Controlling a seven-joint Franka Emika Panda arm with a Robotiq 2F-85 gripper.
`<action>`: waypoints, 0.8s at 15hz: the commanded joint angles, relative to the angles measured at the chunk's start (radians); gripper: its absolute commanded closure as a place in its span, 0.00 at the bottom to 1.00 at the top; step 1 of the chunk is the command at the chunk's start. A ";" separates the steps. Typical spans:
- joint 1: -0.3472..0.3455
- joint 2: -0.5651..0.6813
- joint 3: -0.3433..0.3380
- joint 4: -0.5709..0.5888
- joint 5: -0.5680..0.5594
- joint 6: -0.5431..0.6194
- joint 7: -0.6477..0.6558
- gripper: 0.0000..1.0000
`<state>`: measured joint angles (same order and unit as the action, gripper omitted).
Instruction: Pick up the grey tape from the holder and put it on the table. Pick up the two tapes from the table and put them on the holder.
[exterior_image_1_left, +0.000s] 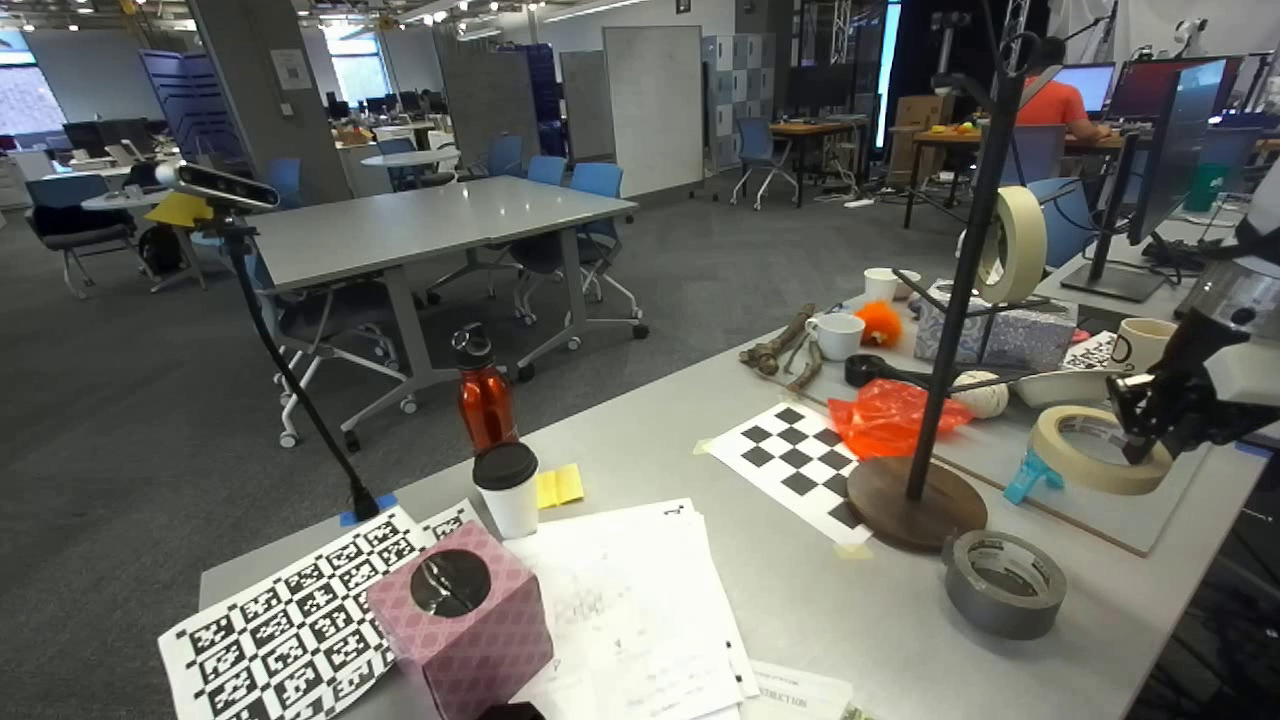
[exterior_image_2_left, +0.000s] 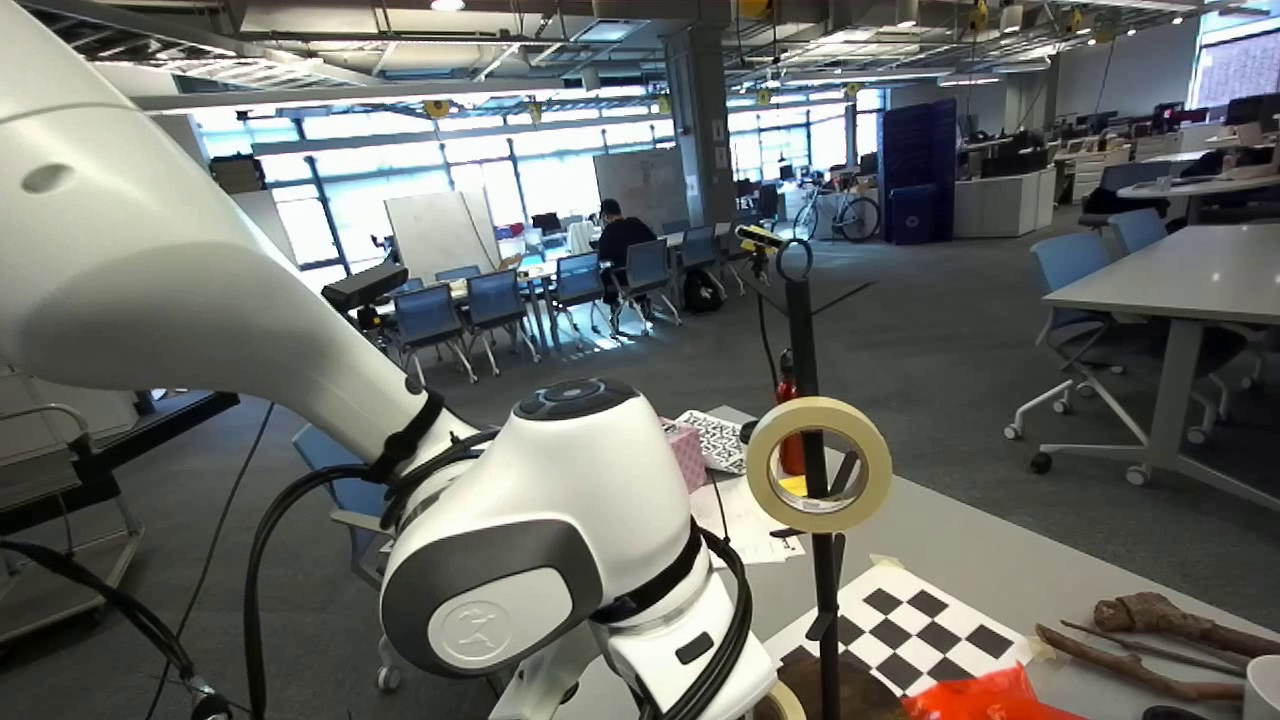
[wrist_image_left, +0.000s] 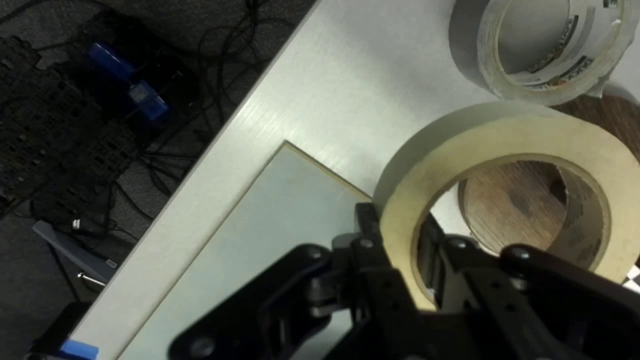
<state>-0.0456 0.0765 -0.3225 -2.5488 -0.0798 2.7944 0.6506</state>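
Observation:
My gripper (wrist_image_left: 398, 225) is shut on the rim of a cream tape (wrist_image_left: 500, 132), one finger in its hole and the other outside. In an exterior view this tape (exterior_image_1_left: 1095, 476) is held nearly flat above a grey board, right of the holder (exterior_image_1_left: 965, 290). The other cream tape (exterior_image_1_left: 1022, 245) hangs on an arm of the holder, high on the pole; it also shows in an exterior view as an upright ring (exterior_image_2_left: 765, 465). The grey tape (exterior_image_1_left: 1005, 605) lies flat on the table (exterior_image_1_left: 640, 440), close against the holder's brown base (exterior_image_1_left: 915, 515).
Thin side arms stick out from the pole. A red-orange plastic bag (exterior_image_1_left: 890, 418) and a checkerboard sheet (exterior_image_1_left: 790, 455) lie behind the base. A blue clip (exterior_image_1_left: 1032, 478) sits by the held tape. Mugs, sticks and a patterned box (exterior_image_1_left: 1010, 335) stand farther back; a tissue box (exterior_image_1_left: 465, 620) is nearer.

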 joint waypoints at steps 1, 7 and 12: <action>-0.066 -0.084 0.026 -0.035 0.066 0.033 -0.010 0.95; -0.103 -0.123 0.063 -0.040 0.226 0.094 -0.059 0.95; -0.101 -0.158 0.086 -0.061 0.353 0.143 -0.109 0.95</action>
<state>-0.1250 -0.0274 -0.2663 -2.5726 0.1914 2.8974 0.6023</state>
